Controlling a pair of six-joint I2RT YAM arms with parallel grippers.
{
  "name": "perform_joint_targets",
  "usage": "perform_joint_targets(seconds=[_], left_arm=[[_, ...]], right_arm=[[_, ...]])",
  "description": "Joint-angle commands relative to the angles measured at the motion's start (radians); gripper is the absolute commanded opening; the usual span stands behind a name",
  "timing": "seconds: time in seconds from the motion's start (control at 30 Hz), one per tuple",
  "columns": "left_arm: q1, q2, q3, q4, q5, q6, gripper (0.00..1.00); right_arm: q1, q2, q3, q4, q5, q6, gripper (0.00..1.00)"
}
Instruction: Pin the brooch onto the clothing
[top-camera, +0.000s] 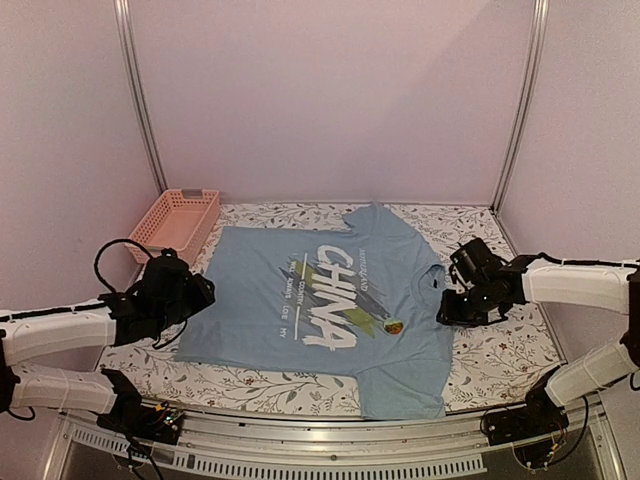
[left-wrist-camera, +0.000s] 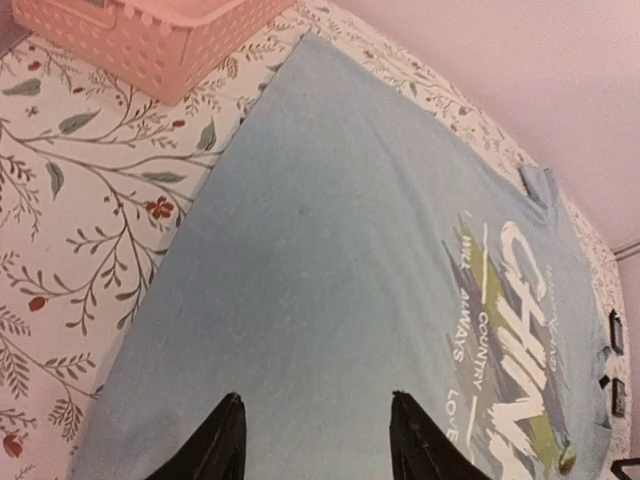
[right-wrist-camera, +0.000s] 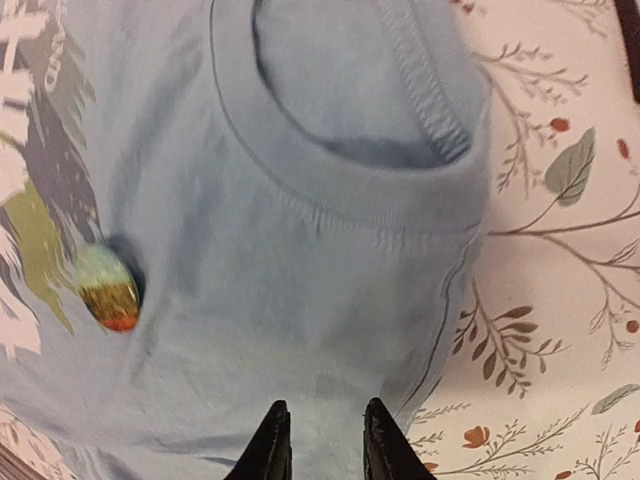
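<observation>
right wrist cam shows small round orange-green brooch (right-wrist-camera: 108, 290) clearly on light blue CHINA T-shirt (right-wrist-camera: 300, 250) below collar; left gripper (left-wrist-camera: 318, 440) and right gripper (right-wrist-camera: 325, 445) parted, empty; pink plastic basket (left-wrist-camera: 150, 30) near shirt

Pink plastic basket (top-camera: 176, 220) with lattice walls sits at the far-left corner of the table, rim up. Its corner shows top left in the left wrist view (left-wrist-camera: 150, 35). Tablecloth (top-camera: 500, 355) is white, printed with grey-green leafy sprigs and small red flowers. The print is clear in both wrist views (left-wrist-camera: 70, 220) (right-wrist-camera: 560, 250). Lilac backdrop wall (top-camera: 330, 90) is plain. Two metal posts, left post (top-camera: 140, 100) and right post (top-camera: 520, 100), lean out toward the top. Aluminium rail (top-camera: 330, 455) runs along the near table edge. Two small black square frames (left-wrist-camera: 615, 330) lie just beside each other at the left wrist view's right edge, detail too small to tell.
</observation>
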Motion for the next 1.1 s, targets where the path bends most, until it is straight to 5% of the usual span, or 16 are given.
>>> perform_joint_targets(seconds=[0.0,0.13,0.17,0.3,0.47,0.73,1.07], left_arm=[[-0.014,-0.046,0.117,0.035,-0.177,0.292,0.50],[0.033,-0.051,0.126,0.231,-0.270,0.531,0.69],[0.084,-0.050,0.125,0.257,-0.253,0.559,0.71],[0.326,-0.047,0.117,0.262,-0.113,0.480,0.74],[0.475,-0.061,0.020,0.389,-0.104,0.473,0.74],[0.505,-0.092,-0.167,0.741,-0.188,0.652,0.72],[0.502,-0.136,-0.271,0.845,-0.237,0.695,0.73]], right_arm=[[-0.164,-0.023,0.150,0.074,0.045,-0.161,0.51],[-0.324,-0.039,0.179,0.248,-0.010,-0.277,0.87],[-0.370,-0.043,0.174,0.287,-0.048,-0.297,0.89],[-0.546,-0.078,0.084,0.479,-0.225,-0.322,0.90],[-0.591,-0.133,-0.017,0.611,-0.203,-0.370,0.90],[-0.622,-0.224,-0.238,0.833,-0.170,-0.385,0.90],[-0.624,-0.326,-0.321,0.895,-0.072,-0.354,0.92]])
